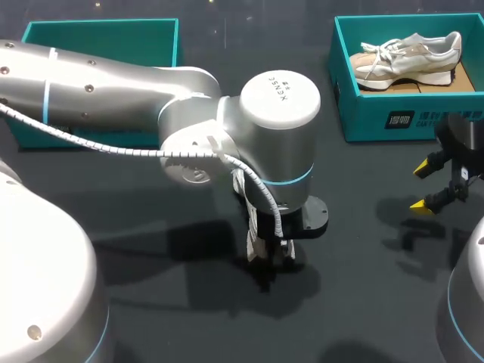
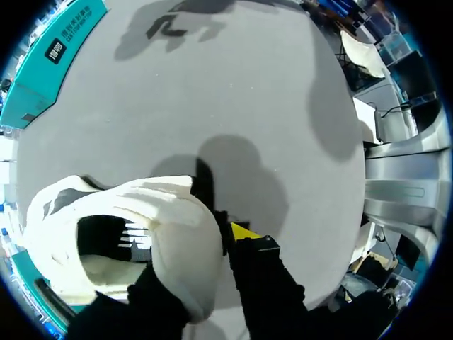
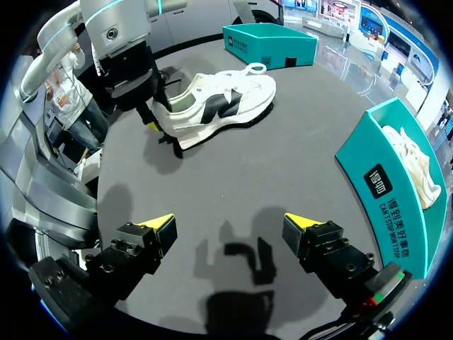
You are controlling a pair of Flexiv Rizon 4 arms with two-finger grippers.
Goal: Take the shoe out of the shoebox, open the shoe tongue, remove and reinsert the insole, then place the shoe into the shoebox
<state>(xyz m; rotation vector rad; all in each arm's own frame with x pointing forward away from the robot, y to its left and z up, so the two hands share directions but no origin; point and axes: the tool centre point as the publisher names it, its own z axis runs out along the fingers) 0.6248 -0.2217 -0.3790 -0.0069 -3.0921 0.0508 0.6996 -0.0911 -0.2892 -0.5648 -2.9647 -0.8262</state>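
Holding the shoe (image 3: pixel 219 106) by its heel wall, my left gripper (image 3: pixel 156 122) pinches it where it stands on the table (image 1: pixel 363 257), out of the shoebox (image 1: pixel 98 24), so the first step looks done. My right gripper (image 3: pixel 230 230) hangs spread and empty near the other box (image 1: pixel 363 113); opening the tongue (image 3: pixel 205 90), the insole work and the return all seem left to do

In the head view, the left arm (image 1: pixel 280 113) is covering almost all of the white shoe (image 3: pixel 212 106) and the left end effector (image 3: pixel 154 122). In the left wrist view, the shoe's heel is hiding one finger, and its front is inside the picture, at the left. The right shoebox (image 1: pixel 378 113) is running past the head view's edge.
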